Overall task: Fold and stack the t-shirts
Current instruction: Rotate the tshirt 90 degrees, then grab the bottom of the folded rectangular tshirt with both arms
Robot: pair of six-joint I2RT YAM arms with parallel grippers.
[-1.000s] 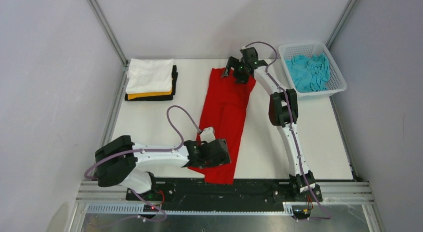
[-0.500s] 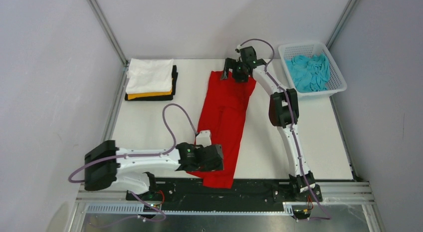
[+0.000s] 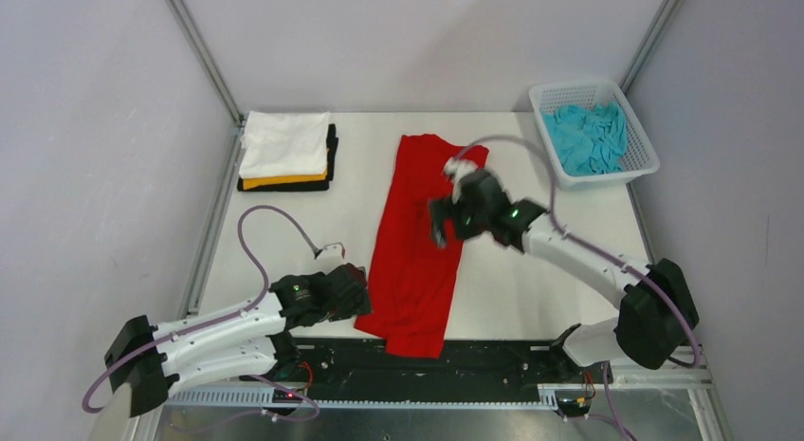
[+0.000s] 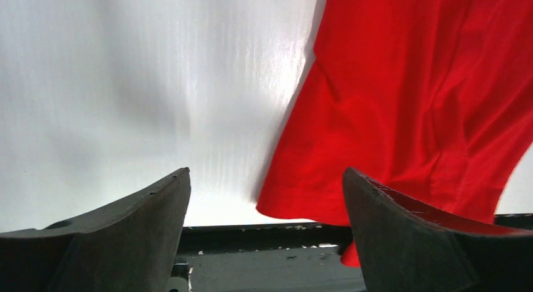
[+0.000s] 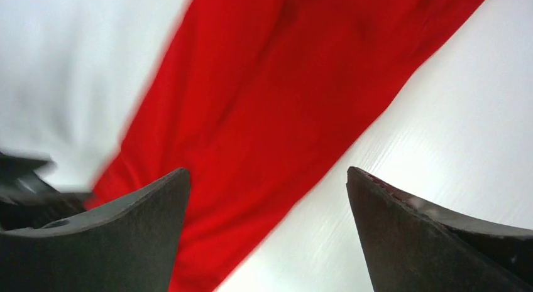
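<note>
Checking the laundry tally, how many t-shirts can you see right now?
5: the red t-shirt spread in the middle; white, yellow-orange and black stacked far left; turquoise bunched in the basket, which may hide more.

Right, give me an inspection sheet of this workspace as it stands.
Surface: white table, bare between the items.
Job's things: red t-shirt lies as a long strip, its near end over the table edge. White t-shirt, yellow-orange t-shirt and black t-shirt are stacked far left. Turquoise t-shirt is crumpled in the basket.
Clutter: white mesh basket, far right corner.
Grippers: left gripper open, at the red t-shirt's near left corner; right gripper open, above its middle.
Cables: left arm's cable loops over bare table; right arm's cable arcs over the red t-shirt's far end.
Surroundings: grey walls, metal frame posts.
</note>
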